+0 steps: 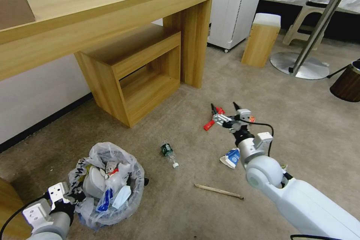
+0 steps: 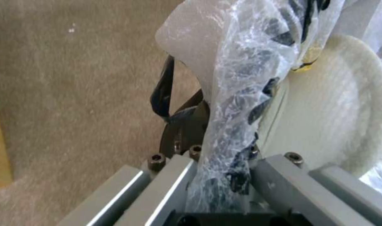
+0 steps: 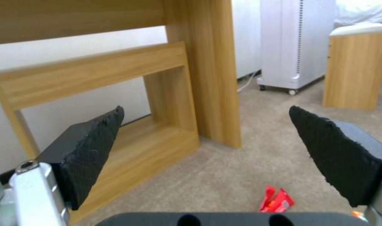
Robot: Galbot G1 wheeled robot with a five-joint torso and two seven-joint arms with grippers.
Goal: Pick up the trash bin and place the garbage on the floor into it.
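A: Trash bin [image 1: 107, 185] first. How do the left jaws stand on it?

B: Left gripper [image 1: 77, 196] is pinched on the bin's rim and crinkled clear liner; in the left wrist view the plastic bag [image 2: 241, 103] runs straight down between the grey fingers [image 2: 174, 185]. The bin sits on the carpet [image 1: 307, 120] at the robot's near left, already holding white slippers and other scraps.

A: And the right one?

B: Right gripper [image 1: 225, 108] hangs over the floor with its black pads [image 3: 95, 147] spread wide apart, gripping nothing. A red wrapper [image 1: 209, 124] lies on the carpet just beside its tips, toward the robot's left; the right wrist view shows the wrapper [image 3: 277, 201] low between the two pads, below them and apart from both.

A: Other litter?

B: A blue-white carton [image 1: 230, 157] lies beside the right forearm, a green-labelled bottle [image 1: 168, 153] lies between the bin and that arm, and a wooden stick [image 1: 218, 191] rests nearer the robot. All are on the carpet, well apart from the bin.

A: Surroundings?

B: A wooden desk [image 1: 112, 11] stands behind, against the wall.
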